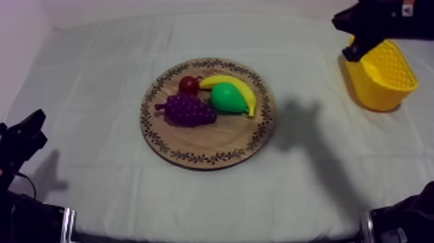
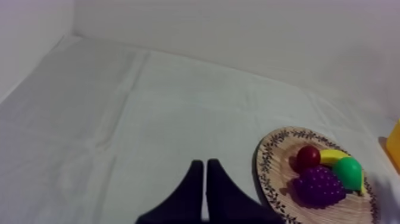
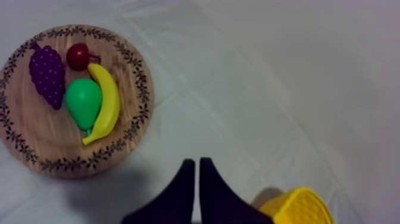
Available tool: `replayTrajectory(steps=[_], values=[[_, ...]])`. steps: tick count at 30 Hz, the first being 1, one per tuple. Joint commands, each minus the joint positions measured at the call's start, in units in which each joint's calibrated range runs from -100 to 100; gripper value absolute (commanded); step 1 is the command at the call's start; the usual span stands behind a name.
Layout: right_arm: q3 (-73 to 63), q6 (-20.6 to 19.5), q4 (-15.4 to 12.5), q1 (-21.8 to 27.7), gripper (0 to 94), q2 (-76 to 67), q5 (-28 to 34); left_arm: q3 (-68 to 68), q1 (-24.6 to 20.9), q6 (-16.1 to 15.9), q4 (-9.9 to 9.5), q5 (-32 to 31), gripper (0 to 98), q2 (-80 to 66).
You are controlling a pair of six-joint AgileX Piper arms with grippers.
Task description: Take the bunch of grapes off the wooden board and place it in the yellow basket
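table (image 1: 97, 77): grey-white cloth, everything sits on it.
wooden board (image 1: 213, 139): middle of the table, all four fruits are on it.
yellow basket (image 1: 381, 97): off at the right arm's side, well apart from the board.
right gripper (image 3: 196, 162): up over the basket's board-side rim, fingers pressed together into a thin wedge, nothing in them.
left gripper (image 2: 205, 162): low on its own side, pincer closed flat too, holding nothing.
bunch of grapes (image 1: 187, 110): on the board, on the side toward the left arm. The pear (image 1: 227, 97) and the small red fruit (image 1: 189, 84) are just beside it, and the banana (image 1: 242, 90) curls round the pear's far side.
step: pretty much the start I'd say, grapes not picked yet.
next move: my guess is the right arm swings over to the board, spreads its fingers and drops onto the grapes from their free side, without nudging the pear or red fruit.
hard to see: the basket's inside. The arm blocks part of it from above and it's cut off in the right wrist view, so I can't say what's in there.
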Motion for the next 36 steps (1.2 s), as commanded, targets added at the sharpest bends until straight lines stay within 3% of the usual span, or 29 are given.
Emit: replayTrajectory(steps=[1, 36], values=[[-3.8, 1.1, -0.8, -0.7, 0.5, 4.5, 1.4, 0.0, 0.0, 0.0, -0.04, 0.0, 0.1, 0.0], [-37.7, 8.8, -11.2, -9.4, 0.6, 40.5, 25.4, 0.0, 0.0, 0.0, -0.04, 0.0, 0.1, 0.0]])
